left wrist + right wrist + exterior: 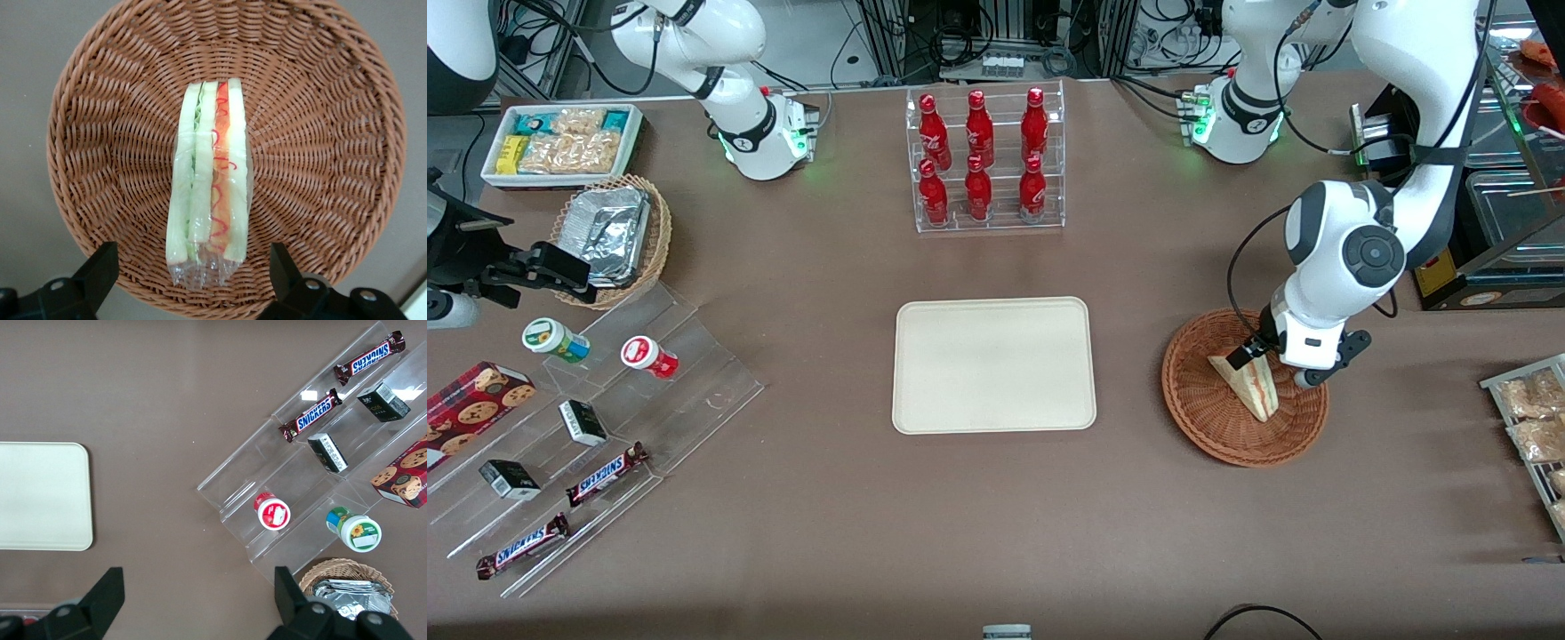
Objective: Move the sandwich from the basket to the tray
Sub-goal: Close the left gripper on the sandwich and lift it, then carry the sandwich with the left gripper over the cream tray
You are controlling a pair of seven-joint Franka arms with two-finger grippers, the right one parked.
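the left arm's two-finger tool (1270,363) hangs low over the round, shallow, reddish-brown woven wicker basket (1209,427), which sits on the brown table (800,533) toward the working arm's end. its dark fingers (100,267) are spread apart, one on each side of the small triangular sandwich of pale white bread with red and green filling (208,180), and they do not appear to touch it, though the tips are partly cut off in the wrist view. the sandwich lies in the middle of the basket, wrapped in clear film, its layered edge turned up toward the wrist camera. in the front view the wedge (1249,384) rests on the basket floor just beside the tool.

the flat cream-coloured rectangular tray with rounded corners (994,364) lies on the table well apart from the basket, toward the parked arm's end, with nothing on it. a clear acrylic rack of red bottles (985,160) stands farther from the front camera than the tray.
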